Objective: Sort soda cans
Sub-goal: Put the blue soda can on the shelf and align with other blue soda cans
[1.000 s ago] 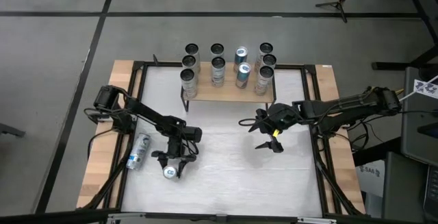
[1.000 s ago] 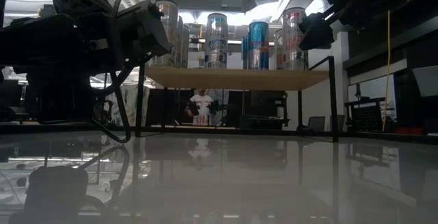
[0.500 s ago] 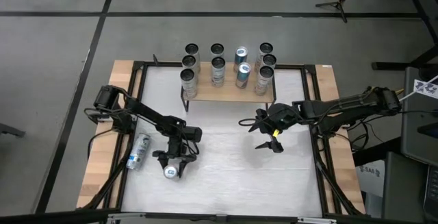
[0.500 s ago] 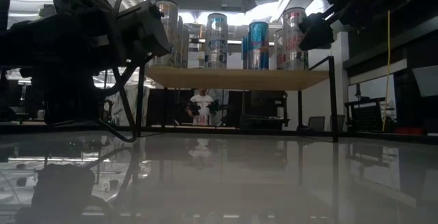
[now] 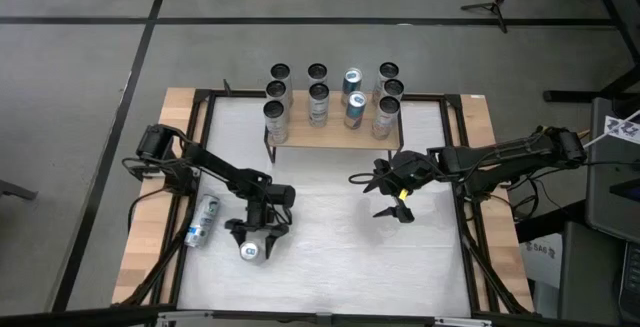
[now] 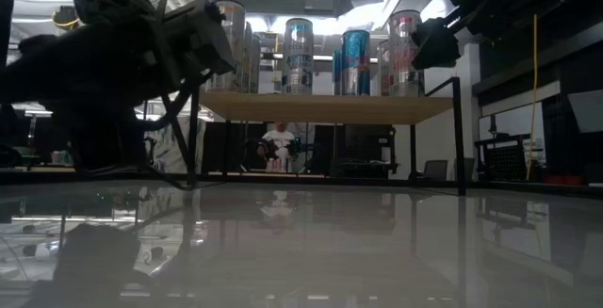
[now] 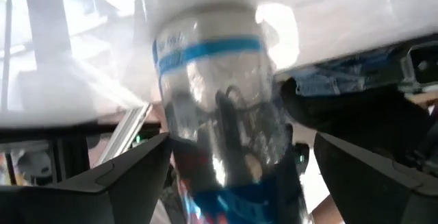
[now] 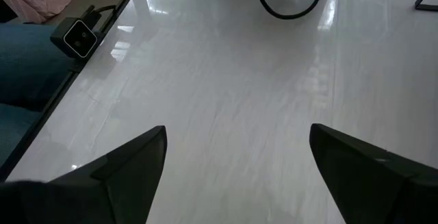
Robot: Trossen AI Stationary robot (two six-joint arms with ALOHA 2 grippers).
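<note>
Widened since a second ago, left claw (image 5: 256, 239) straddles upright can (image 5: 249, 251).

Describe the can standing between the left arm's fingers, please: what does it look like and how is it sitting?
The can is a slim silver soda can with a bright blue band near its base and more blue higher up; its shiny body mirrors the surroundings. It stands upright on the white table, near its front left part, apart from the other cans. The left gripper sits right over it with its fingers spread to either side. Whether they touch it cannot be told.
</note>
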